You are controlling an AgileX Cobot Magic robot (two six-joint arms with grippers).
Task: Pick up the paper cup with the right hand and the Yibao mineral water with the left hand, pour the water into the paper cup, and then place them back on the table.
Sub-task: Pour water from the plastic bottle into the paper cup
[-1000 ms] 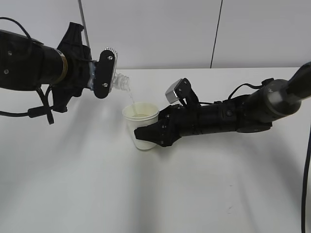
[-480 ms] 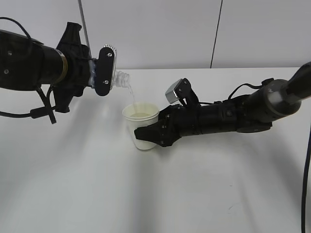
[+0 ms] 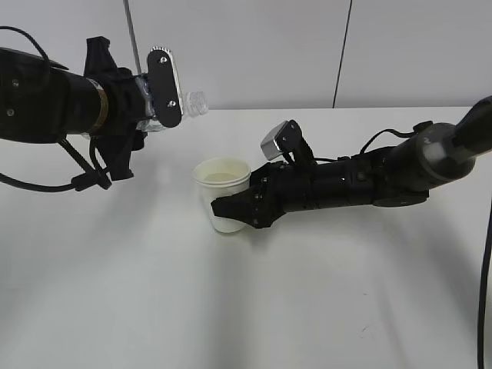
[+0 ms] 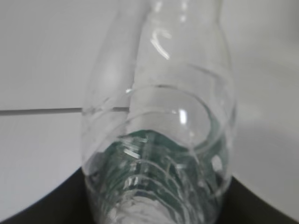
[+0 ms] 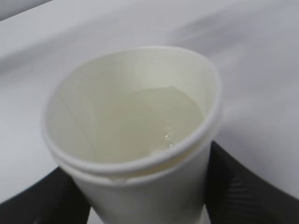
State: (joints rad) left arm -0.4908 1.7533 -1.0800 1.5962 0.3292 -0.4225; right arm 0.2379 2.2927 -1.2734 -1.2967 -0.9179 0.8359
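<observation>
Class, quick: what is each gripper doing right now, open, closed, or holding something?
Left gripper: closed on the Yibao mineral water, held above the table.
Right gripper: closed on the paper cup, water inside.

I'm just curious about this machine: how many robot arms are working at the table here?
2. The left hand holds the Yibao mineral water raised at upper left; the right hand grips the paper cup mid-table.
</observation>
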